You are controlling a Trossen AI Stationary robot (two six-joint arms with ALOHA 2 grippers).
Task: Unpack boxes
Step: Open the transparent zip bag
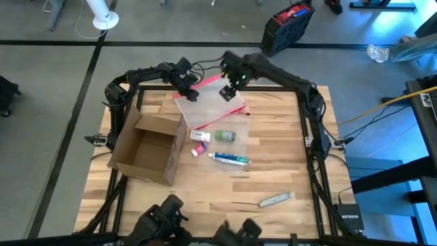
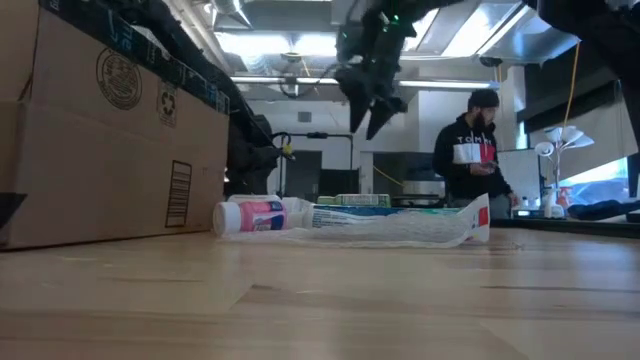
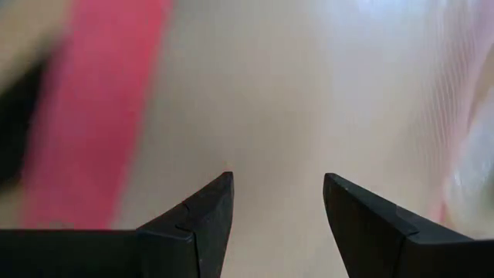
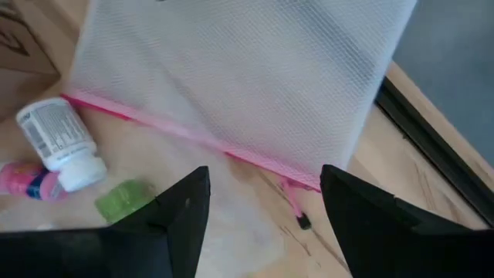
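Note:
The brown cardboard box (image 1: pixel 143 147) lies open on the table's left part; its side fills the left of the low view (image 2: pixel 100 130). A clear mesh pouch (image 1: pixel 208 102) with a pink-red edge (image 4: pixel 185 131) lies flat at the far middle. My left gripper (image 1: pixel 188 92) is open close above the pouch's far left part (image 3: pixel 293 93); whether it touches the pouch does not show. My right gripper (image 1: pixel 229 89) hangs open high over the pouch's far right part (image 4: pixel 231 69), clear of it in the low view (image 2: pixel 370 100).
Right of the box lie a white bottle (image 1: pixel 200 135), a green item (image 1: pixel 225 136), a small pink item (image 1: pixel 198 149) and a toothpaste tube (image 1: pixel 229 158). A flat silver piece (image 1: pixel 275 199) lies near the front right. A person (image 2: pixel 472 160) stands beyond the table.

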